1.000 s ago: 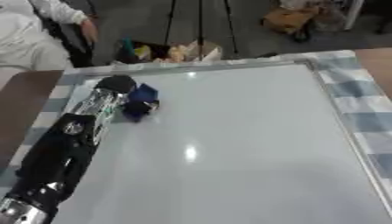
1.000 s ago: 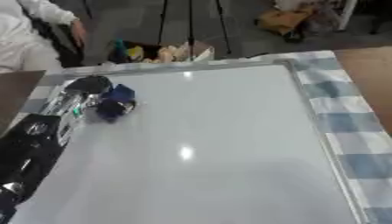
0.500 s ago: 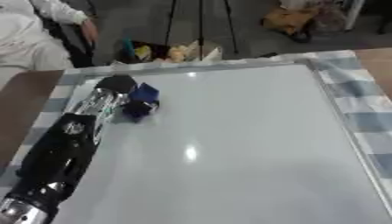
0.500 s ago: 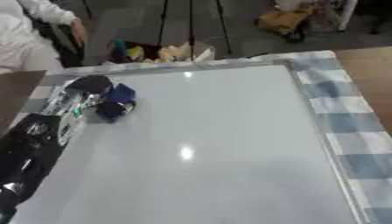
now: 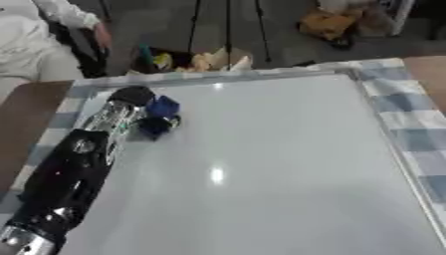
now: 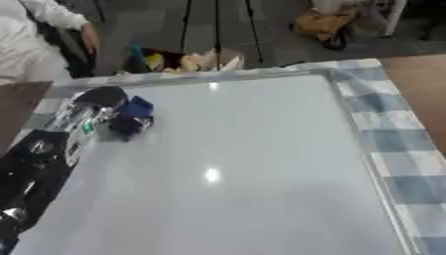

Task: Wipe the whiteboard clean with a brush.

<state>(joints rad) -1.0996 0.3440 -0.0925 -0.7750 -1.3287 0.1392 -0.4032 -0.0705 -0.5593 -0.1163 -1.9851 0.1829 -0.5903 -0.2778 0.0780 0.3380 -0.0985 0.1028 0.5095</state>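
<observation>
Gripping a blue brush (image 5: 160,115) on the whiteboard (image 5: 261,164), the left hand (image 5: 131,102) sits far-left; left eye view shows more forearm.

Left arm (image 5: 65,184), black with silver joints, reached up from lower left corner. Left hand (image 5: 139,107) lay at far left, fingers curled round a dark blue block-shaped brush (image 5: 160,115). Right hand unseen.
</observation>
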